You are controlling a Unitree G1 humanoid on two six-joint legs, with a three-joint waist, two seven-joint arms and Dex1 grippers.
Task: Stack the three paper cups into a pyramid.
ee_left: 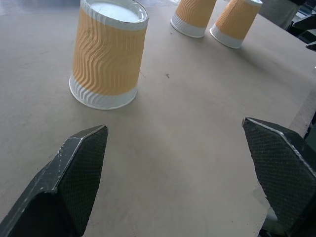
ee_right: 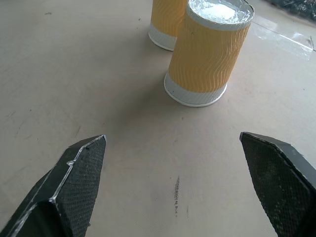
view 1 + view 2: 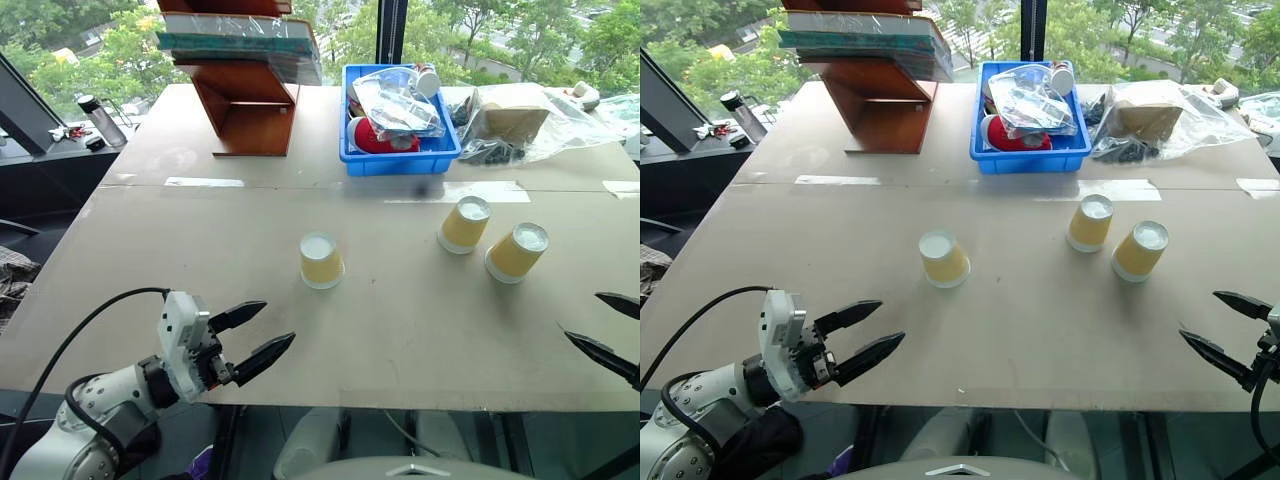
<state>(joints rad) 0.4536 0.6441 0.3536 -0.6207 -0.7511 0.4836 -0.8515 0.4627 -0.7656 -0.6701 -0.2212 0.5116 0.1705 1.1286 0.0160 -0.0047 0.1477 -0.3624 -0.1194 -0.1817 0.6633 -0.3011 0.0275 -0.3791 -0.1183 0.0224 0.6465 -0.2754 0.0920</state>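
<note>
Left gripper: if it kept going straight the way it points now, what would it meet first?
Probably nothing at first: the open left gripper aims just past the lone cup, over bare table. Further on stand the other two cups, though depth is unclear.

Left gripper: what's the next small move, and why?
Probably ease the open left gripper forward toward the lone cup, to bring it beside the other two cups. All three stand upside down, apart on the table; nothing is stacked.

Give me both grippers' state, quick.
Left gripper: open, holding nothing.
Right gripper: open, holding nothing.
</note>
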